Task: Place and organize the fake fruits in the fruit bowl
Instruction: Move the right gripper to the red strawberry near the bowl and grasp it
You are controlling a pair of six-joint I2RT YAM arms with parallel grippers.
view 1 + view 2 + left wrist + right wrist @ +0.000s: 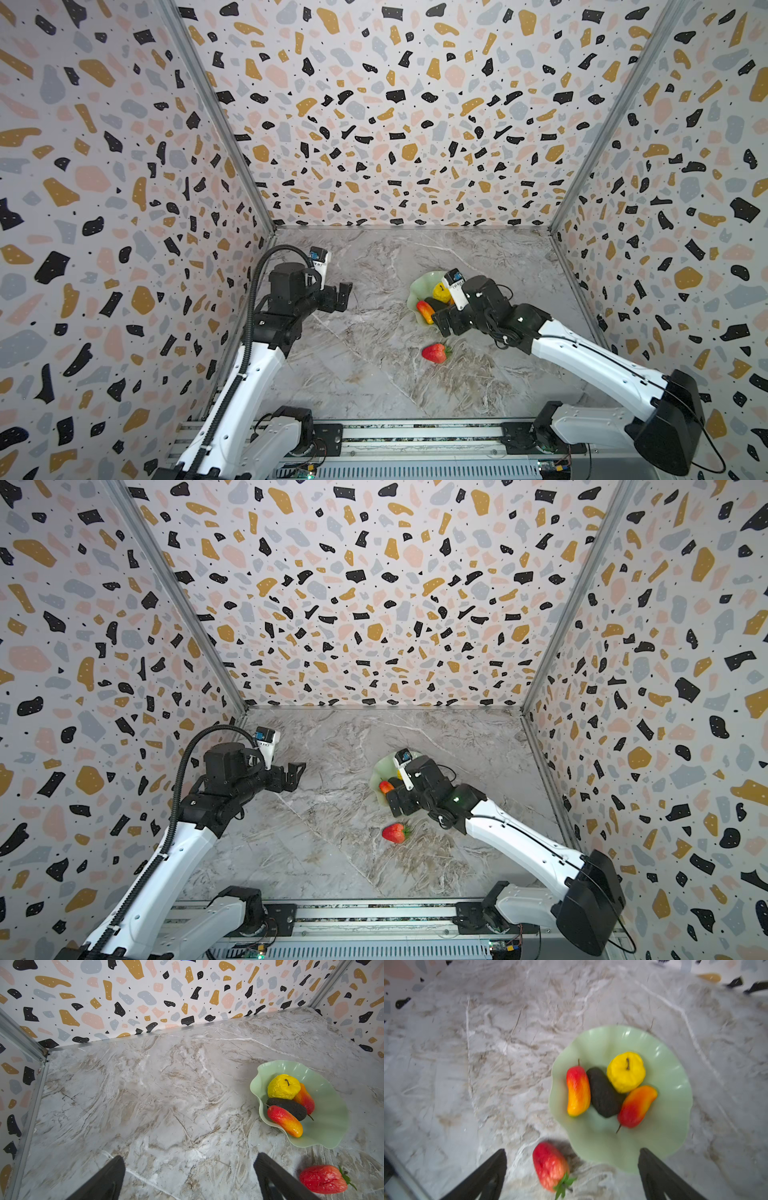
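Here, glossy mint bowl point(330, 1113), wavy scalloped rim.

We note fruit bowl point(324, 1126): smooth, glossy, plastic-like | table point(145, 1095): smooth marble-look, faint sheen | dark oval fruit point(288, 1108): matt, pebbled | yellow fruit point(283, 1086): wrinkled, matt | strawberry point(323, 1179): dimpled, slightly shiny | corner rails point(219, 112): dull metal

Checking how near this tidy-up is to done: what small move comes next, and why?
Probably lower the right gripper onto the red strawberry with green leaves. It alone lies on the marble table, outside the pale mint-green wavy-rimmed bowl holding the other four fruits. The right jaws stand open, with the strawberry between them in the right wrist view.
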